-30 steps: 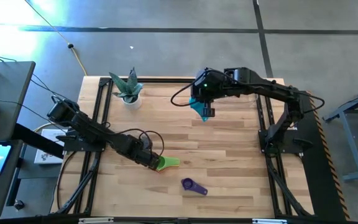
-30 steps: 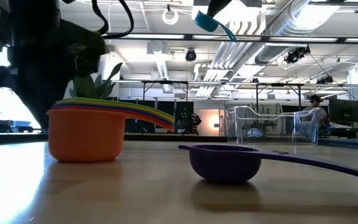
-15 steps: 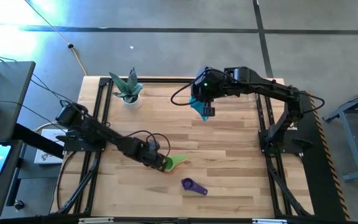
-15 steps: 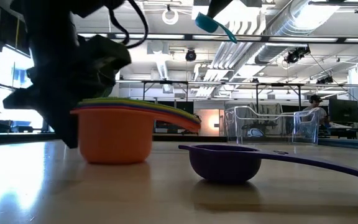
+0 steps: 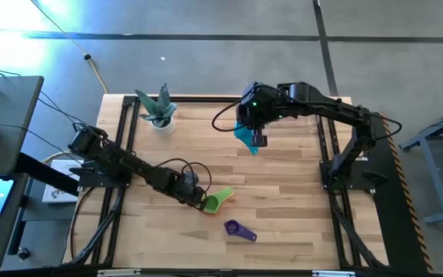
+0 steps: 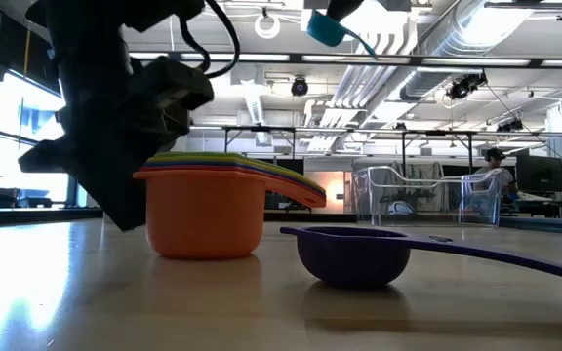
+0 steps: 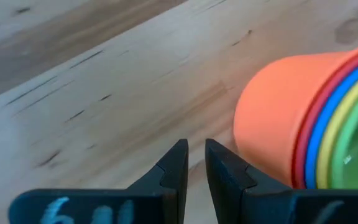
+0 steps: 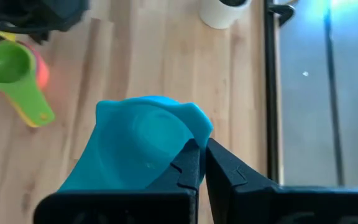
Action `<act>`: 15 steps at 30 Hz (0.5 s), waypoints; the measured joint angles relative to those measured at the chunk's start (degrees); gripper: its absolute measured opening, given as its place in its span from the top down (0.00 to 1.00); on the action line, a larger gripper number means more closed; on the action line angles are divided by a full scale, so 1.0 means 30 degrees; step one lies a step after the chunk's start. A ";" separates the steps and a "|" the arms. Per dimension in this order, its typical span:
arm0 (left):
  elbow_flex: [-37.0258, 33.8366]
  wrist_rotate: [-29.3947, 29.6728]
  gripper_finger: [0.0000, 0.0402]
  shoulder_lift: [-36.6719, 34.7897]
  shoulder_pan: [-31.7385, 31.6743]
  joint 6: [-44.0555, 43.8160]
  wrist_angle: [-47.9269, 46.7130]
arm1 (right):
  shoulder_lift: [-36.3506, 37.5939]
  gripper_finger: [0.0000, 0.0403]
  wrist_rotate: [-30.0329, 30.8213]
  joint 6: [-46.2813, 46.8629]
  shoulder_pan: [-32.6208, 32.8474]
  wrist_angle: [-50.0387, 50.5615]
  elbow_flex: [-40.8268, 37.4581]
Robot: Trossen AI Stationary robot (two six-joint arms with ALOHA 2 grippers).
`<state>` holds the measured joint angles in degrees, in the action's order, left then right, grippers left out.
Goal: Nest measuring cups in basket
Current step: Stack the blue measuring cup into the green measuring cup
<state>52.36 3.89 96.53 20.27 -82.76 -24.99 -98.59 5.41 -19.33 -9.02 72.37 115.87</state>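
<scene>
A nested stack of measuring cups (image 5: 217, 201), orange outermost and green innermost, stands upright on the wooden table; its handles point toward the table's right edge. My left gripper (image 7: 194, 155) is low beside the stack, on its left. The fingers are all but shut, with nothing between them. A purple cup (image 5: 239, 230) sits alone near the front edge. My right gripper (image 5: 255, 140) hangs high over the far middle, shut on a teal cup (image 5: 244, 135). In the low view the clear basket (image 6: 425, 195) stands in the background beyond the table. My left gripper leans the outer side of one finger (image 7: 229, 177) against the orange cup's outer wall (image 7: 253, 149), low on the side away from the handles. The fingers slant steeply down from the table's left. The stack stands upright, bottom on the table. My right gripper pinches the edge of the teal cup's bowl (image 8: 185, 134) between its two fingers, slanting down from above. The cup is lifted well clear of the table. In the low view its handle (image 6: 361, 47) slopes down away from the bowl.
A white pot with a green plant (image 5: 158, 110) stands at the far left corner. Black frame rails run along the table's left and right edges. Bare wood lies between the stack, the purple cup and the right rail.
My left gripper has gone down and toward the table's right edge, sliding the upright stack along the table toward the purple cup. The right arm has kept the teal cup high in place.
</scene>
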 joint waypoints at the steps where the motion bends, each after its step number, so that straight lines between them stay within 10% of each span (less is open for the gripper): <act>1: 0.0000 -0.0019 0.89 -0.0284 0.0000 -0.0001 -0.0299 | 0.0001 1.00 -0.0280 0.0082 0.0002 -0.0049 0.0000; 15: 0.0000 0.1597 0.89 -0.5599 0.0942 0.0473 -0.3057 | -0.0055 1.00 -0.0985 0.1865 0.0448 -0.2832 -0.2565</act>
<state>52.36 8.68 79.73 23.10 -81.34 -34.16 -98.75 2.46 -13.74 -7.68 63.87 108.18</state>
